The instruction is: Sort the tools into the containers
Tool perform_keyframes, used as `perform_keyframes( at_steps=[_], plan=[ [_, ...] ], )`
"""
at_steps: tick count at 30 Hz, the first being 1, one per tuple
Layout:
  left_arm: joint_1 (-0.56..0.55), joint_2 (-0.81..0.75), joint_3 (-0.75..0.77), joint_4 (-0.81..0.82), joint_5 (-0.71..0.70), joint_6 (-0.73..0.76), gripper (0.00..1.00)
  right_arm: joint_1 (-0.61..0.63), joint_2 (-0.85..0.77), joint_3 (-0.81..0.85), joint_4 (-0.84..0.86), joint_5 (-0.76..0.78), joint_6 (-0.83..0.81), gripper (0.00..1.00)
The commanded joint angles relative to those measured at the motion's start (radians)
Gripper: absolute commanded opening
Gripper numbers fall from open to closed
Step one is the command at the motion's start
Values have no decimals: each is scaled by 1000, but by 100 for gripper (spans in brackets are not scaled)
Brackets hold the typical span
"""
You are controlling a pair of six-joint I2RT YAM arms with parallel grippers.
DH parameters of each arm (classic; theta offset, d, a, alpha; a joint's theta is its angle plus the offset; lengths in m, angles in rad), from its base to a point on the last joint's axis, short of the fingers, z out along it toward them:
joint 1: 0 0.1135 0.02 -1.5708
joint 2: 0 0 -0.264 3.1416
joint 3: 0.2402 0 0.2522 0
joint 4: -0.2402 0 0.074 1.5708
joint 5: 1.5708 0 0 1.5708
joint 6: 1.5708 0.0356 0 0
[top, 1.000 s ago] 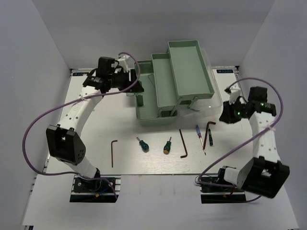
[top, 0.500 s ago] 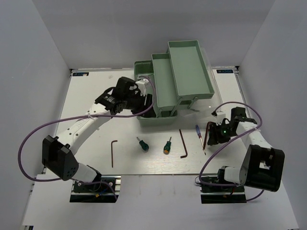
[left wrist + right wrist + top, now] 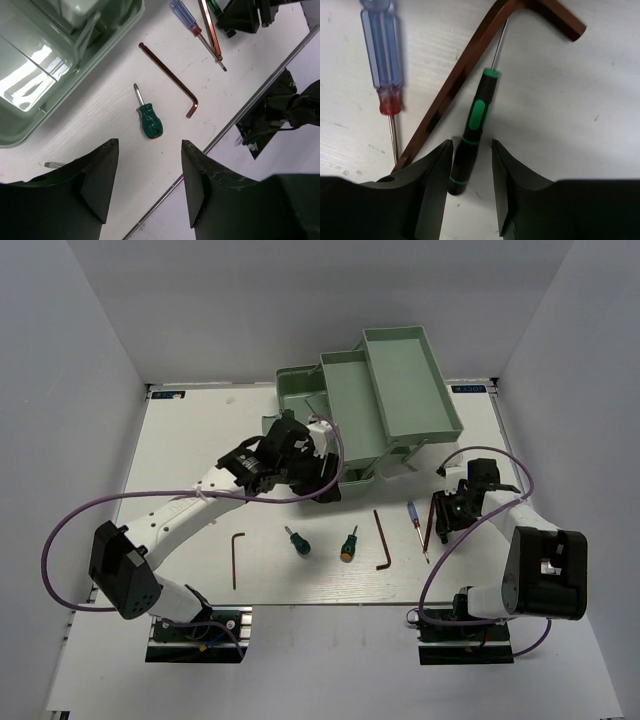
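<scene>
The pale green toolbox (image 3: 390,390) stands at the back with its trays spread open. My left gripper (image 3: 318,480) hovers open and empty at its front edge. In the left wrist view the gripper (image 3: 150,185) is above a stubby green screwdriver (image 3: 148,119), near a hex key (image 3: 170,80) and the toolbox base (image 3: 30,75). My right gripper (image 3: 472,165) is low on the table. It is open, with its fingers either side of the dark green-handled screwdriver (image 3: 472,130). A blue-handled screwdriver (image 3: 380,50) and another hex key (image 3: 470,75) lie beside it.
On the table's front half lie a hex key (image 3: 236,558) at the left, two stubby screwdrivers (image 3: 297,540) (image 3: 348,543), a middle hex key (image 3: 382,540) and the blue screwdriver (image 3: 417,525). White walls enclose the table on both sides and at the back.
My left arm swung from the toolbox's left side to its front edge. The toolbox trays shifted right. My right arm dropped from beside the toolbox down over the dark green screwdriver.
</scene>
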Motion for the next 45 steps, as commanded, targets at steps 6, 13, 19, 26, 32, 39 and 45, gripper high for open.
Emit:
perform_keyframes(
  at_steps=[6, 13, 19, 26, 32, 39, 45],
  plan=[
    [-64, 23, -10, 37, -64, -19, 63, 21, -12, -17, -23, 7, 16, 10],
    [-82, 23, -101, 37, -95, -28, 63, 10, -305, 18, -283, -149, -151, 0],
    [-82, -18, -208, 48, -115, -28, 63, 16, -424, 204, -619, -482, -512, 0],
    [-92, -67, -245, 115, -87, -59, 63, 102, -263, 448, -583, -743, -384, 0],
    [-110, -119, -245, 144, -78, -59, 63, 263, -123, 648, -289, -764, -54, 0],
    [-110, -247, -309, 153, -139, -97, 50, 485, 169, 883, 8, -547, 382, 0],
    [-110, -261, -277, 132, -172, -97, 32, 588, 436, 1150, -26, -216, 491, 0]
  ],
)
